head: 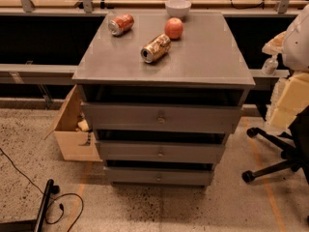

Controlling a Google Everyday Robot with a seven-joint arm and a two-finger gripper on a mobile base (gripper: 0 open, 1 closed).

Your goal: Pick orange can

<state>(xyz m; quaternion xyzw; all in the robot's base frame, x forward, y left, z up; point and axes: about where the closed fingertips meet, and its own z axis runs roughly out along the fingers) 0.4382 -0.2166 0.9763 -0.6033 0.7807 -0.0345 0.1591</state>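
**Tool unclear; reach not yet begun**

I cannot make out the tool clearly, so I cannot tell its grip; pale shapes [295,42] at the right edge may be its arm. On the desk [207,57] the orange can [155,48] lies sideways, just before the apple [174,28]. Next, I judge: descend and span its body, clear of the apple.

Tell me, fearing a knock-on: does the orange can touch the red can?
Apart. Camera view shows cabinet top between orange can and red can. Gripper not clearly made out.

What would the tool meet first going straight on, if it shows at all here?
The tool cannot be clearly made out, so what it would meet first cannot be told. The orange can lies on its side on the cabinet top, untouched.
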